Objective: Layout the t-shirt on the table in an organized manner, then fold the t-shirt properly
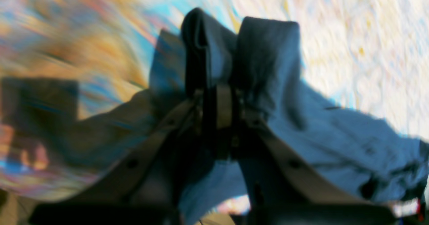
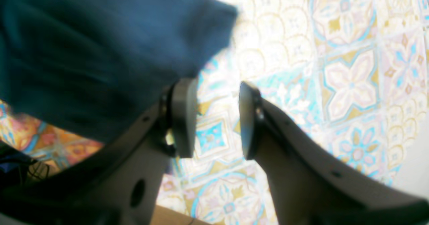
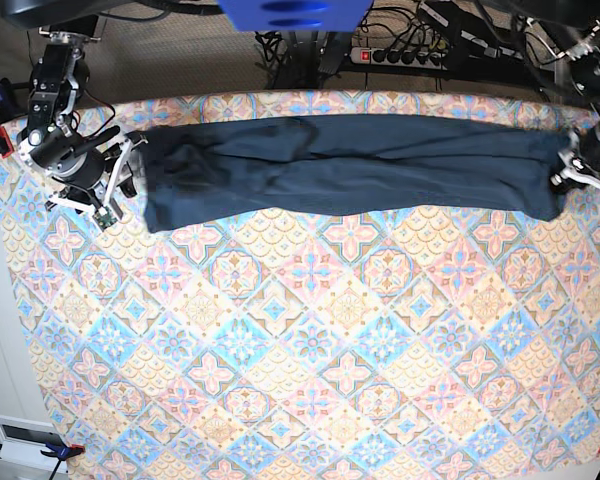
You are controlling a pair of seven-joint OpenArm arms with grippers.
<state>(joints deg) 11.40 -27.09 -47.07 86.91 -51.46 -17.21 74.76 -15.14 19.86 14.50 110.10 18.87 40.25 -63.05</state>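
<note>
While the left gripper [image 1: 219, 94] was clamped on a bunched fold of the navy t-shirt [image 3: 350, 165], the right gripper [image 2: 216, 117] stood open beside the shirt's other end, its pads [image 2: 182, 116] gripping nothing. Stretched into a long band, the shirt lay along the far edge of the tiled table [image 3: 310, 340], whose near expanse offered broad room.

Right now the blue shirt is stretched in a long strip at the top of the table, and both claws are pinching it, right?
Not quite. Only the left claw is pinching the shirt. The right wrist view shows the right claw open, with only the patterned table showing between its fingers and the shirt lying beside it. The base view shows the shirt as a long strip at the top.
</note>
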